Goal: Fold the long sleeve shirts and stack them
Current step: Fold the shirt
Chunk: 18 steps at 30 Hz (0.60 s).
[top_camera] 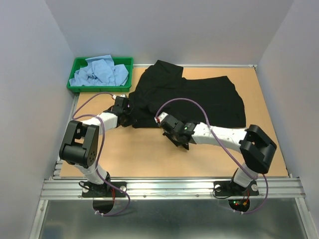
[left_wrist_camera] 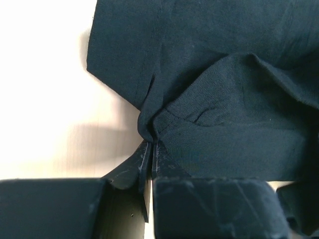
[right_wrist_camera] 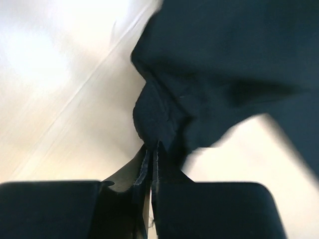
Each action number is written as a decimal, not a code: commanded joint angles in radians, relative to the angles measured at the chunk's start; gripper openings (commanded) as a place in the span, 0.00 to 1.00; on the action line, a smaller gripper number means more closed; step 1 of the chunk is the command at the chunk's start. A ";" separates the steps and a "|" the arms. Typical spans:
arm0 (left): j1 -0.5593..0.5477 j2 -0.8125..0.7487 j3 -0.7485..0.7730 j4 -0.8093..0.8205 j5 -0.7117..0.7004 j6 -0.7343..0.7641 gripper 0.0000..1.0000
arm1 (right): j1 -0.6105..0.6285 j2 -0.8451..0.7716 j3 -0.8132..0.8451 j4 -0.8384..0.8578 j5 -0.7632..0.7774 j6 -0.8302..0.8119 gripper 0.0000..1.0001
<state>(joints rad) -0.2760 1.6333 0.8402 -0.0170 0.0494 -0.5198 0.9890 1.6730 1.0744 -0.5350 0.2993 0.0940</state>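
The plain black soft cloth shirt lies rumpled from the centre of the brown table toward two o'clock. The left gripper pinches its nine o'clock edge, jaws closed on the cloth. The right gripper is clamped on its six o'clock hem. Crumpled light blue shirts fill the green plastic tray at eleven o'clock.

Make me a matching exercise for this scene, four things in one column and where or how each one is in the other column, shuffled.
Things:
1. black shirt
2. light blue shirts
3. green tray
4. left pincer

States:
A. crumpled in the green tray
B. shut on the black shirt's near edge
C. spread over the table
D. at the table's far left corner

Pairs: 1-C, 2-A, 3-D, 4-B.
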 commanded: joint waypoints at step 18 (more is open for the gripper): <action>-0.005 -0.302 -0.211 -0.184 0.033 0.034 0.00 | -0.227 0.047 0.662 0.078 0.221 -0.531 0.01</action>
<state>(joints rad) -0.2760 1.3827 0.6575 -0.1589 0.0685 -0.4953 0.7666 1.6848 1.6329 -0.5270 0.5587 -0.3248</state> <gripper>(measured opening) 0.115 0.035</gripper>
